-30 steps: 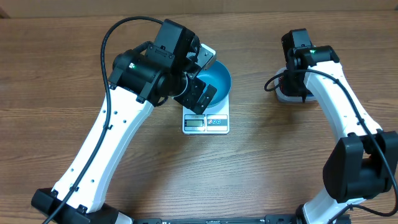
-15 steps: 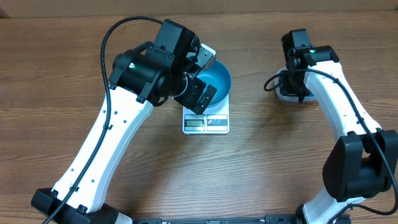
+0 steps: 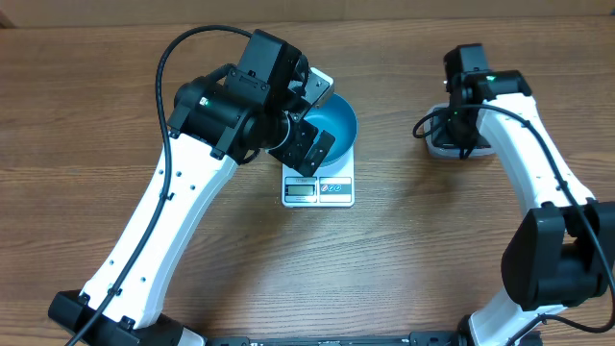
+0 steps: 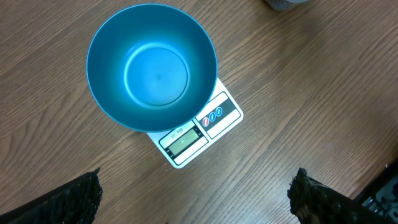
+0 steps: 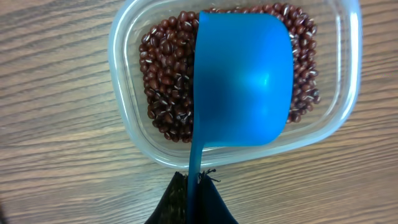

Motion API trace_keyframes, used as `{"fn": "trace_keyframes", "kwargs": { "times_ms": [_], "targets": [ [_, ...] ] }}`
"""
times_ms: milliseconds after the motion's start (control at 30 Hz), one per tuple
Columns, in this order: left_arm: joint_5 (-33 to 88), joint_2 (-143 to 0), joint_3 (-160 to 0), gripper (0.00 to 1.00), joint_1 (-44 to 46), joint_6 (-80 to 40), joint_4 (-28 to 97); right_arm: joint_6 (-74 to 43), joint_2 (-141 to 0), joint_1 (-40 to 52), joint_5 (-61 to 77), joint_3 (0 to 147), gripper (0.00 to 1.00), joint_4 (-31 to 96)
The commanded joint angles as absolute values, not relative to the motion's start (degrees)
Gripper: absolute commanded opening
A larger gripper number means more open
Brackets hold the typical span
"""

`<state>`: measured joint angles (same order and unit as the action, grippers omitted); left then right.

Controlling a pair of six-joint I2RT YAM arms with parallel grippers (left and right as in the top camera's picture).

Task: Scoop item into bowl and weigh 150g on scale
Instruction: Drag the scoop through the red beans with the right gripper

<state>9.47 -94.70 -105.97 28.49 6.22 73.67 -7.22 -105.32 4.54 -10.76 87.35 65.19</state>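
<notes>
Although the blue scoop [image 5: 245,81] hid many of the beans [image 5: 165,74], we saw them lying in the clear plastic tub [image 5: 121,118], just ahead of the right gripper [image 5: 194,190], which clenched the scoop's thin handle. Our left gripper [image 4: 196,202] gaped wide above the smooth round bowl [image 4: 152,65], which covered part of the flat white scale [image 4: 217,115].

From overhead the left arm [image 3: 231,111] covered part of the bowl [image 3: 338,123] and a corner of the scale [image 3: 332,189], whose display digits were too small to read. The right arm [image 3: 480,91] hid most of the tub [image 3: 444,146]. The scoop [image 5: 245,81] covered many beans [image 5: 165,74]; its handle end was hidden inside the right claw [image 5: 191,186] at the lower edge.
</notes>
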Motion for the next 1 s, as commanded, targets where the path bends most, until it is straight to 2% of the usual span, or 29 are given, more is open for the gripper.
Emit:
{"fn": "trace_keyframes", "kwargs": {
  "times_ms": [0, 533, 967],
  "targets": [
    [10.1, -95.2, -105.4, 0.99, 28.4, 7.3, 73.5, -7.2, -105.9, 2.3, -3.0, 88.8, 0.04, 65.3],
    [10.1, -95.2, -105.4, 1.00, 28.4, 7.3, 73.5, -5.7, -105.9, -6.5, 15.4, 88.8, 0.04, 65.3],
    [10.1, -95.2, -105.4, 0.99, 28.4, 7.3, 73.5, -5.7, -105.9, -11.8, 23.8, 88.8, 0.04, 66.9]
  ]
}}
